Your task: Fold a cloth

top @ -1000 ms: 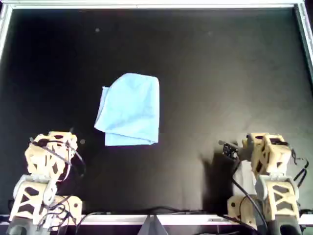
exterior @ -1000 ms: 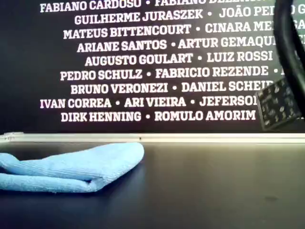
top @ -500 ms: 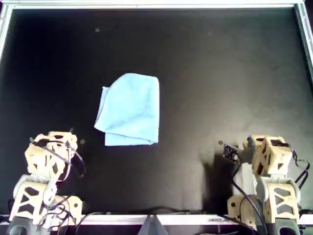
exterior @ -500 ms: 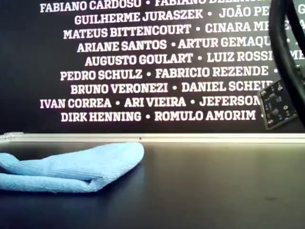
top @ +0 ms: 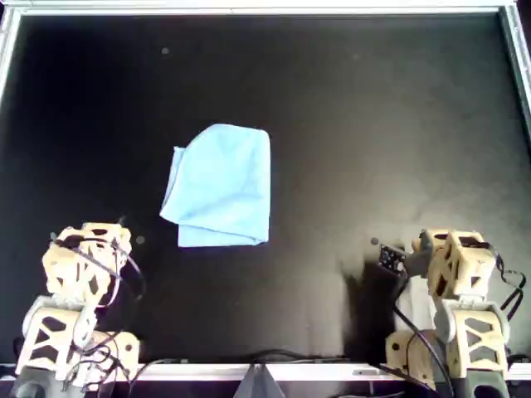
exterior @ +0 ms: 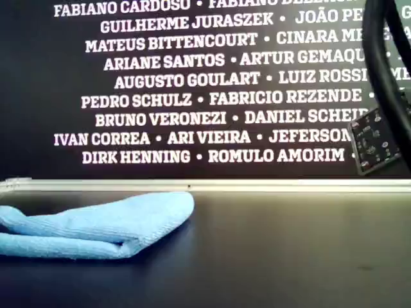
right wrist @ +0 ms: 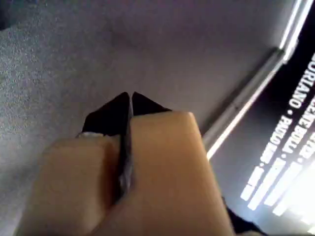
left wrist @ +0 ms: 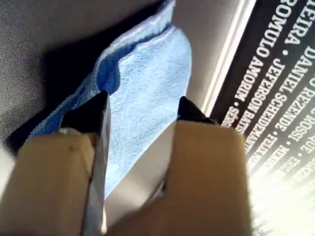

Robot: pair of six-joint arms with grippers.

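Cloth (top: 220, 186) folded, flat on table (top: 373, 124); left pincer (left wrist: 142, 110) parted, empty — right pincer (right wrist: 129, 101) closed, empty.

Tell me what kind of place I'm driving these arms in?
Probably a demo or lab workcell, not a home: a black table with a metal rim, a wall printed with people's names like a credits board, and only a folded blue cloth lying out.

Soft, finely napped matt cloth (top: 220, 186), matt black bench (top: 373, 124) with a bright metal rim (exterior: 257, 185), tan matt plastic left pincer (left wrist: 142, 110) and right pincer (right wrist: 129, 101) with black tips
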